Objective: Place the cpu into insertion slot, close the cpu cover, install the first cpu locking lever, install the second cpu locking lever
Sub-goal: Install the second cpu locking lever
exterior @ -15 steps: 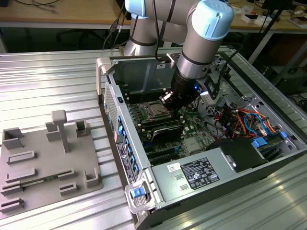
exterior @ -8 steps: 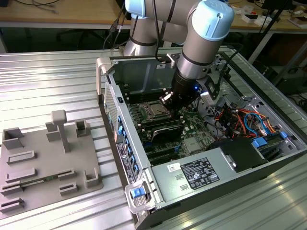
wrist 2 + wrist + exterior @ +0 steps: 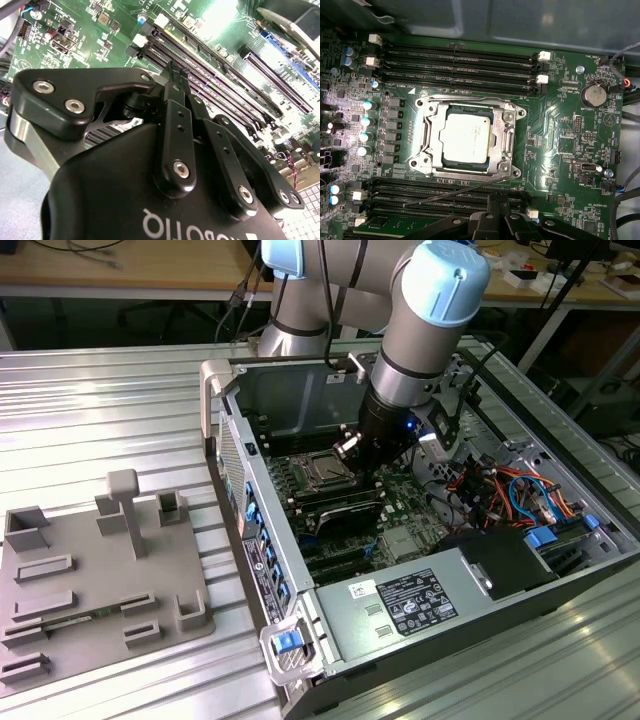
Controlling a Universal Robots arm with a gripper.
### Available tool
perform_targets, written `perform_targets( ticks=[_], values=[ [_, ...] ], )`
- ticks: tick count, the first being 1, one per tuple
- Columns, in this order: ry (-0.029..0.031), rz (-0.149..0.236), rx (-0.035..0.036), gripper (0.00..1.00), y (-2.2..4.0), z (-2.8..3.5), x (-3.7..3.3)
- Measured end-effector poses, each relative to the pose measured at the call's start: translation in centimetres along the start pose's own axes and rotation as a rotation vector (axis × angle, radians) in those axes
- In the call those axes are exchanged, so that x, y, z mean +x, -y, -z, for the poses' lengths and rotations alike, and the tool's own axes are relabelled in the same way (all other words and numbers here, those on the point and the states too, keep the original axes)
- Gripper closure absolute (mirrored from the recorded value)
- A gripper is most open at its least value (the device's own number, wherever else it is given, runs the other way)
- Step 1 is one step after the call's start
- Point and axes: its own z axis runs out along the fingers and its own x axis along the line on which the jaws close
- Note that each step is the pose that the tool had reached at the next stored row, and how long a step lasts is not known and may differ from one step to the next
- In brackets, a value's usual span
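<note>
An open computer case [image 3: 300,570] lies on its side on a ribbed metal table [image 3: 110,420], showing the green motherboard [image 3: 560,130] inside. A robot arm [image 3: 420,330] with light blue joint caps reaches down into the case, its black gripper [image 3: 352,447] hanging just above the processor socket area.

In the first wrist view, the cpu [image 3: 465,136], a flat square chip with a pale silver top, sits inside the insertion slot [image 3: 466,137]. The cpu cover [image 3: 507,131], a thin silvery metal frame, lies flat around the chip. A thin metal locking lever [image 3: 460,192] stands out at a slant beside the socket, crossing over the long black memory slots [image 3: 460,62] on that side; its far end is not latched down.

In the second wrist view, the black fingers [image 3: 175,87] come together to a narrow point with nothing between them, poised over memory slots.

On the table at the exterior view's left, well apart from the case, rests a grey fixture tray [image 3: 90,580] with raised blocks.
</note>
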Motion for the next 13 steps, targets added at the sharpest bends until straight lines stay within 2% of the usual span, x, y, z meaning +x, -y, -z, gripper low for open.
perform_targets(
  ticks=[13],
  values=[
    [0.0001, 0.0, 0.0, 0.89, 0.27, 0.0, 0.03]
  ],
)
